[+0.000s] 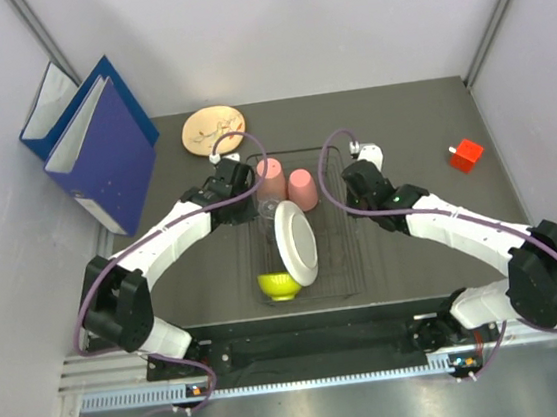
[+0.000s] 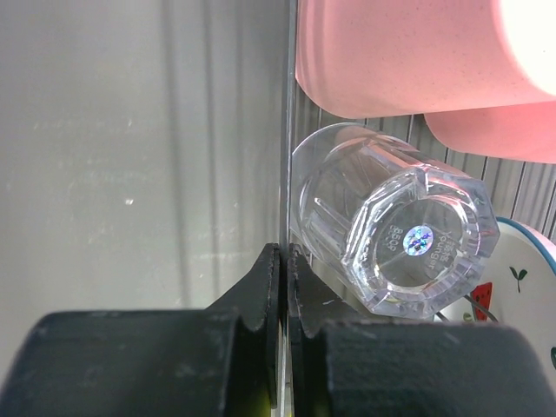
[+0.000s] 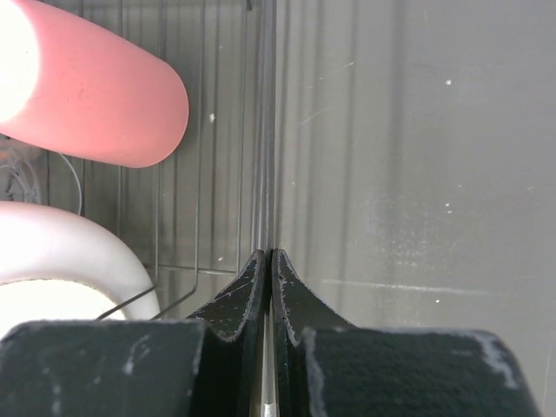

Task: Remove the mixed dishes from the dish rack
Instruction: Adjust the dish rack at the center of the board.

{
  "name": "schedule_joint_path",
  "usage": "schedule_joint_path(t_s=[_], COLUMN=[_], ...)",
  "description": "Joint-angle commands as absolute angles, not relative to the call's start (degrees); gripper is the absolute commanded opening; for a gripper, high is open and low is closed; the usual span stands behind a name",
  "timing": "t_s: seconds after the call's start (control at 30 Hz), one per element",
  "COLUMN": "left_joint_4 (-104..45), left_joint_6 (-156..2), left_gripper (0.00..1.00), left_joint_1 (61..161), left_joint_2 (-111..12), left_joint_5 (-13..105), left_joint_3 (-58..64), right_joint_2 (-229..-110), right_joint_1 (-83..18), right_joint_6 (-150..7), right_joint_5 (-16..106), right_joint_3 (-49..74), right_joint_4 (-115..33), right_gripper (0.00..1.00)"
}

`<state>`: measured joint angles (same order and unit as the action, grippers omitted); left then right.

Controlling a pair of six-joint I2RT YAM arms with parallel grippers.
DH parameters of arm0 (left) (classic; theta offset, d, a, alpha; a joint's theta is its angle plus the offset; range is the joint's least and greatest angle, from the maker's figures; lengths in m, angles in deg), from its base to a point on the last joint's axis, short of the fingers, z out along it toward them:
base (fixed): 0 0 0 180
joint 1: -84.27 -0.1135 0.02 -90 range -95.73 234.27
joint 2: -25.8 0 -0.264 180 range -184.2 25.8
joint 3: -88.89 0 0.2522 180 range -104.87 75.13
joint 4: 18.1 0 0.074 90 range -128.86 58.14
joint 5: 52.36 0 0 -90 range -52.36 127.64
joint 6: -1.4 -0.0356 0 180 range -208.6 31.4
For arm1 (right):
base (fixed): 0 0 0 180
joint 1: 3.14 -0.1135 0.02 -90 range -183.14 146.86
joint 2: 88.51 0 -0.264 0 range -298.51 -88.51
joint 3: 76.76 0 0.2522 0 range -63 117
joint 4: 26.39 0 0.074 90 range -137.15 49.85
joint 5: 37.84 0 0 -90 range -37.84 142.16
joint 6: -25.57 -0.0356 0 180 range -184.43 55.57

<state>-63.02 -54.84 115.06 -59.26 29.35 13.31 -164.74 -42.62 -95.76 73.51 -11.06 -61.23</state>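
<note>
The black wire dish rack [image 1: 339, 252] sits mid-table. In it are two pink cups [image 1: 271, 181] [image 1: 303, 190], a clear glass [image 1: 269, 210] standing upside down, a white plate [image 1: 296, 244] standing on edge and a lime-yellow bowl [image 1: 279, 286]. A tan patterned plate [image 1: 213, 129] lies on the table behind the rack. My left gripper [image 1: 246, 179] is shut on the rack's left rim wire [image 2: 287, 130], right beside the glass [image 2: 395, 226]. My right gripper [image 1: 352, 185] is shut on the right rim wire [image 3: 261, 130], near a pink cup [image 3: 95, 95].
A blue ring binder [image 1: 100, 143] stands open at the back left against the wall. A small red cube [image 1: 466, 155] sits at the right of the table. Walls enclose the table on three sides.
</note>
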Motion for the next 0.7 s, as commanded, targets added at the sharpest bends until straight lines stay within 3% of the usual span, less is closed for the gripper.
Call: schedule_joint_path(t_s=[0.0, 0.27, 0.37, 0.4, 0.47, 0.53, 0.6, 0.67], left_joint_4=[-52.3, -53.3, -53.6, -53.7, -53.7, -53.8, -54.5, -55.0], left_joint_6=[-52.3, -52.8, -52.9, -52.9, -52.9, -52.9, -53.0, -53.3], left_gripper=[0.00, 0.02, 0.16, 0.27, 0.37, 0.52, 0.59, 0.67], left_joint_1=[115.8, 115.8, 115.8, 115.8, 115.8, 115.8, 115.8, 115.8], left_joint_2=[-60.8, -58.5, -57.1, -56.6, -55.4, -54.5, -53.7, -52.7], left_joint_5=[35.4, 33.4, 32.8, 32.5, 32.0, 31.8, 31.0, 30.4], left_joint_3=[9.8, 10.8, 11.7, 12.4, 12.9, 13.5, 13.7, 13.4], right_joint_2=[-164.4, -164.5, -164.8, -164.9, -164.8, -164.5, -164.3, -163.9], right_joint_1=[-42.2, -42.2, -42.2, -42.2, -42.2, -42.2, -42.3, -42.6], right_joint_6=[-97.3, -96.3, -96.0, -95.9, -95.9, -95.8, -95.7, -95.8], right_joint_5=[68.0, 67.9, 67.9, 67.9, 68.0, 68.1, 68.2, 69.2], right_joint_3=[-12.0, -11.1, -10.3, -10.1, -10.0, -9.7, -9.3, -8.3], right_joint_4=[-57.3, -57.4, -58.2, -58.6, -58.9, -59.2, -59.7, -60.7], right_gripper=[0.00, 0.00, 0.08, 0.13, 0.19, 0.34, 0.49, 0.58])
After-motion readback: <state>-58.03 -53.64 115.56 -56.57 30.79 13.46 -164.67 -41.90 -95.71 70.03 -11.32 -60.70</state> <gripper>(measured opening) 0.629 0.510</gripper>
